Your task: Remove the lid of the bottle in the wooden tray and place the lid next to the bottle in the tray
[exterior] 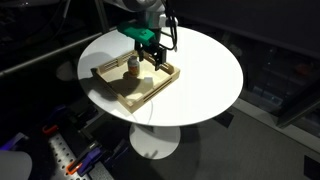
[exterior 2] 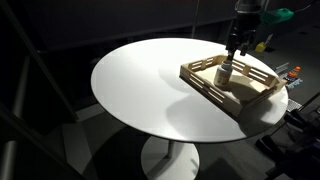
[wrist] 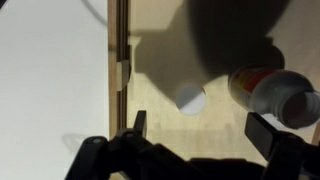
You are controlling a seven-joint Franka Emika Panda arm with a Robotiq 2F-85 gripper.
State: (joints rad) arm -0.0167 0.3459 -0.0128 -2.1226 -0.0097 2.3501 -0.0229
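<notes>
Now my jaws hang apart, empty, over the lid; a crooked lift could topple the bottle beside it.

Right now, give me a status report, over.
Jaws open, empty; gripper over wooden tray. Lid looks off, on tray floor beside bottle. Nothing in the way.

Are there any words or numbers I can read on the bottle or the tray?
No text can be read.
The bottle: any print on it is too blurred to read.
The lid, wooden tray and table: no writing shows.
</notes>
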